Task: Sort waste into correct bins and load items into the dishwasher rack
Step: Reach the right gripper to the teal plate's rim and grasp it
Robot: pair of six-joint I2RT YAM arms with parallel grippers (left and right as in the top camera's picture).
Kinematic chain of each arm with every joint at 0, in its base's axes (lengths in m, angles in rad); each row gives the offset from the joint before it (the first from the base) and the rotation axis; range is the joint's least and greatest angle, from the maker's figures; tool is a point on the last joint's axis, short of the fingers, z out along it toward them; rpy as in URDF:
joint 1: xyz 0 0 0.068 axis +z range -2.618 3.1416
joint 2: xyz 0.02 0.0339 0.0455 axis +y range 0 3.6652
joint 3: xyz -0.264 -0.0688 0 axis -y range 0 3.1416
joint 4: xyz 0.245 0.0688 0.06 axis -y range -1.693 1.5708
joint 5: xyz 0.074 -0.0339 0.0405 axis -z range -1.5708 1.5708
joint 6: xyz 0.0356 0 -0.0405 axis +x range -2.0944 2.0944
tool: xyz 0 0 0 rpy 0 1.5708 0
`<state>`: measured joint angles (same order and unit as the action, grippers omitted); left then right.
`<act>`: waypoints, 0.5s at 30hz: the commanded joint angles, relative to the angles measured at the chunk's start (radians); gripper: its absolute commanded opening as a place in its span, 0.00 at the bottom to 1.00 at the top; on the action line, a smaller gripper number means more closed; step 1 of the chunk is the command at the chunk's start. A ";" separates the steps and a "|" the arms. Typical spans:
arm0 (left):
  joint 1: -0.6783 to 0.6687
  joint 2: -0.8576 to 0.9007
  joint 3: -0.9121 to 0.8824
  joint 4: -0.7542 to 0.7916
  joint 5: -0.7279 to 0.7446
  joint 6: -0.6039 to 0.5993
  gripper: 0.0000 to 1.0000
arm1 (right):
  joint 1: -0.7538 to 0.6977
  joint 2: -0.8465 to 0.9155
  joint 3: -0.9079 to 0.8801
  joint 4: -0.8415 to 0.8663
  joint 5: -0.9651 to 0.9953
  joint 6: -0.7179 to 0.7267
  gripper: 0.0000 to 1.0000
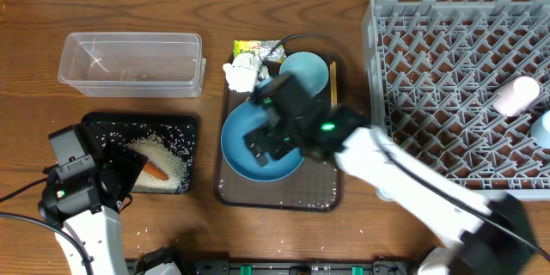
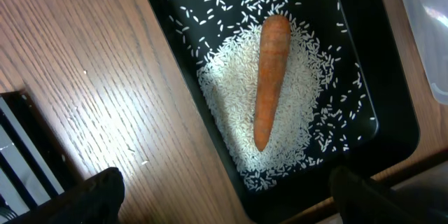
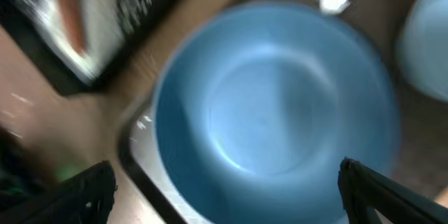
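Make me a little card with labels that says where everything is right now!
black tray: holds the rice and the carrot
clear tub: on the table behind the black tray
brown tray: holds big blue bowl, small blue bowl, tissue, wrapper
rack: pale pink cup and light blue cup on its right side
left gripper: open, above the black tray's edge
right gripper: open, above the big blue bowl

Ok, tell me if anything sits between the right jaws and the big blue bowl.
Nothing visible does. The right jaws stand open directly above the large blue bowl, whose inside looks empty, though blurred.
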<state>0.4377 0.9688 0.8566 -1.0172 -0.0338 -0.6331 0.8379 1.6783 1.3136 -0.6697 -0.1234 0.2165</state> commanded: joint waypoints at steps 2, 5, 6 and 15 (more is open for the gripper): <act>0.007 -0.001 -0.006 -0.003 -0.019 -0.016 0.96 | 0.072 0.122 0.032 0.001 0.072 -0.070 0.98; 0.007 -0.001 -0.006 -0.003 -0.019 -0.016 0.96 | 0.116 0.182 0.033 0.010 0.097 -0.076 0.98; 0.007 -0.001 -0.006 -0.003 -0.019 -0.016 0.97 | 0.129 0.196 0.033 0.012 0.113 -0.076 0.97; 0.007 -0.001 -0.006 -0.003 -0.019 -0.016 0.98 | 0.212 0.275 0.032 0.051 0.195 -0.054 0.92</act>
<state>0.4377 0.9688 0.8566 -1.0172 -0.0341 -0.6331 1.0370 1.9366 1.3190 -0.6277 0.0307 0.1558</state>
